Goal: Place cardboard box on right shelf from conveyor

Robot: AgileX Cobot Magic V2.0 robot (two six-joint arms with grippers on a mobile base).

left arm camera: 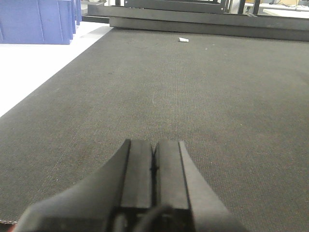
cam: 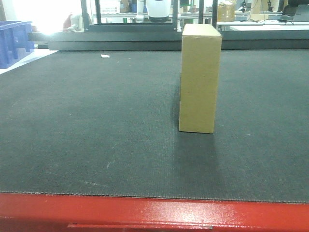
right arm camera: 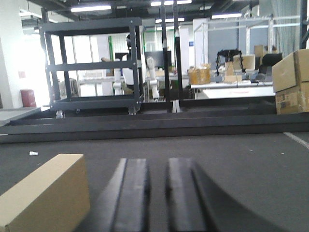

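The tan cardboard box [cam: 199, 79] stands on end on the dark grey conveyor [cam: 96, 121], right of centre, behind the red frame edge [cam: 145, 212]. Neither gripper shows in the front view. In the left wrist view my left gripper [left arm camera: 154, 145] hovers low over bare belt, its fingers pressed together with nothing between them. In the right wrist view my right gripper [right arm camera: 158, 163] is open by a narrow gap and holds nothing. The cardboard box [right arm camera: 46, 193] lies just to its left, apart from the fingers. The right shelf is out of view.
Blue plastic bins [cam: 14, 41] sit beyond the belt's far left corner, also seen as blue bins [left arm camera: 38, 19]. A small white scrap [cam: 105, 56] lies on the far belt. A dark metal rack [right arm camera: 94, 67] and stacked cartons [right arm camera: 292, 82] stand beyond the conveyor.
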